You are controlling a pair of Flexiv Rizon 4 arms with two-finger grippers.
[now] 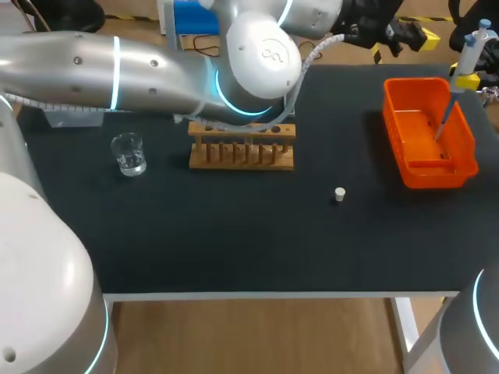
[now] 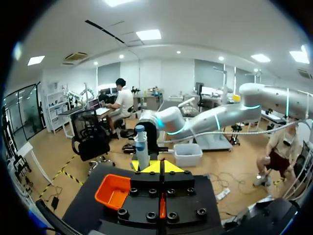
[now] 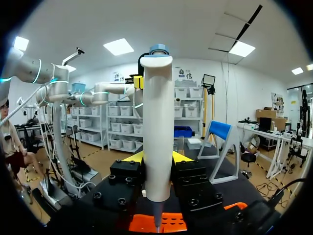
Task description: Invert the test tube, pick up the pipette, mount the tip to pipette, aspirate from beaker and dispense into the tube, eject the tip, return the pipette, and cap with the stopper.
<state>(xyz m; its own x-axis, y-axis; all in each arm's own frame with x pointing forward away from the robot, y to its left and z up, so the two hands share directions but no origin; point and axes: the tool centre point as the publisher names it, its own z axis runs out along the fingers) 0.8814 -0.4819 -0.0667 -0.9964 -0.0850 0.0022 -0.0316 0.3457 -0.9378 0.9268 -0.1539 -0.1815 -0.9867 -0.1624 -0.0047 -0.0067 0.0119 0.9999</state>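
Note:
My right gripper is shut on the white pipette with a blue top, holding it upright over the orange bin at the table's right. Its thin tip points down into the bin. In the right wrist view the pipette stands between the yellow tips of the right gripper. My left arm crosses the back of the table. The left gripper is shut on nothing, with the pipette just ahead of it. The wooden tube rack, the glass beaker and the small white stopper sit on the black table.
The left arm hangs over the back of the rack and hides part of it. In the left wrist view the orange bin lies below and beside the pipette. The table's front edge runs along the near side.

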